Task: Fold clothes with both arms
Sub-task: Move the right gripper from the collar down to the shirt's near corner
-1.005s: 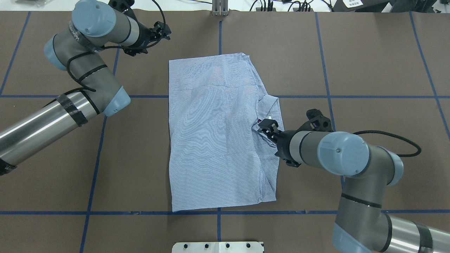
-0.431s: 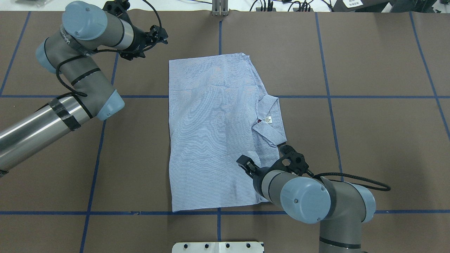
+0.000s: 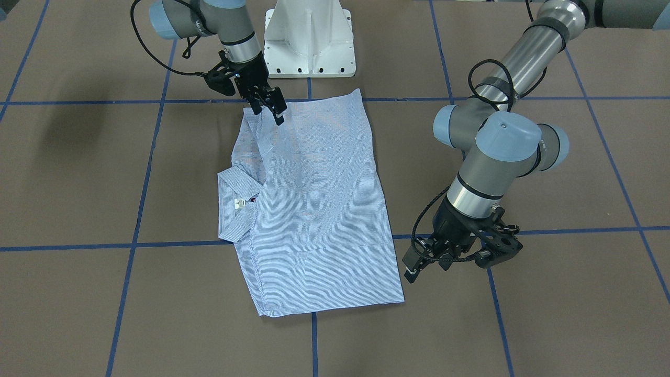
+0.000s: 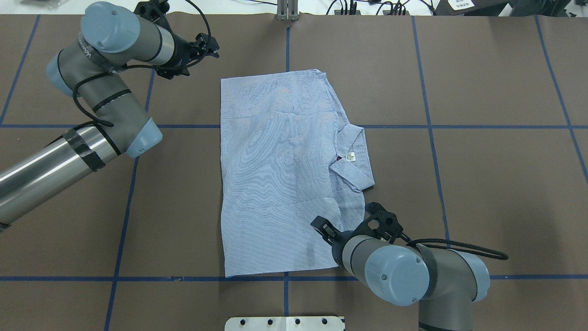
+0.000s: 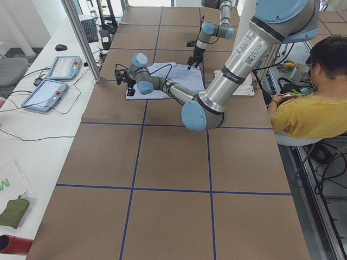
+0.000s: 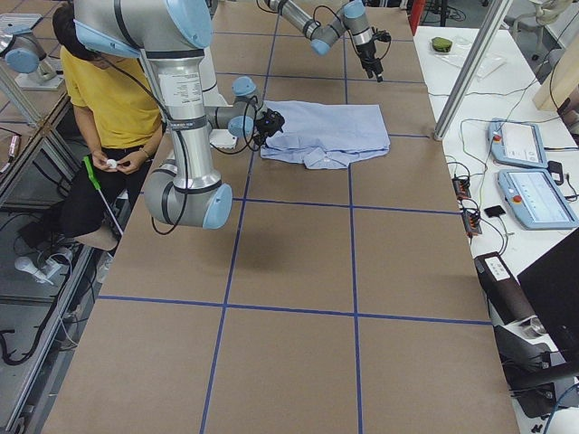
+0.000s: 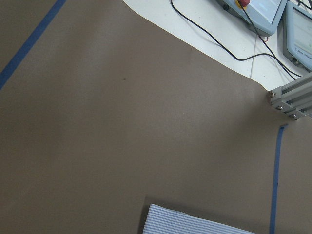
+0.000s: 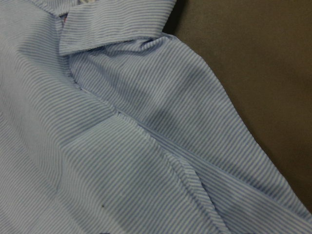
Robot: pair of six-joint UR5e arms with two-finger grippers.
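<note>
Front-facing view: we see the shirt point(image 3: 314, 209) lying flat and folded on the table point(image 3: 523, 314), collar point(image 3: 235, 204) toward the robot's right. The right gripper point(image 3: 270, 114) sits low at the shirt's corner nearest the base, jaws apart, clamping nothing; whether it touches the cloth we cannot tell. The left gripper point(image 3: 411, 267) hangs just beside the far corner, off the fabric, with nothing in it.

Overhead view: the left gripper point(image 4: 210, 44) is clear of the shirt point(image 4: 275, 174), its jaws fully open. The right gripper point(image 4: 323, 228) is over the near right corner, below the collar's white label point(image 4: 350, 156).

Left and right side views: both grippers are too small for us to judge.

Left wrist view: we see bare table and one shirt corner point(image 7: 195, 222).

Right wrist view: striped cloth point(image 8: 122, 146) fills most of the frame, no fingers showing.
</note>
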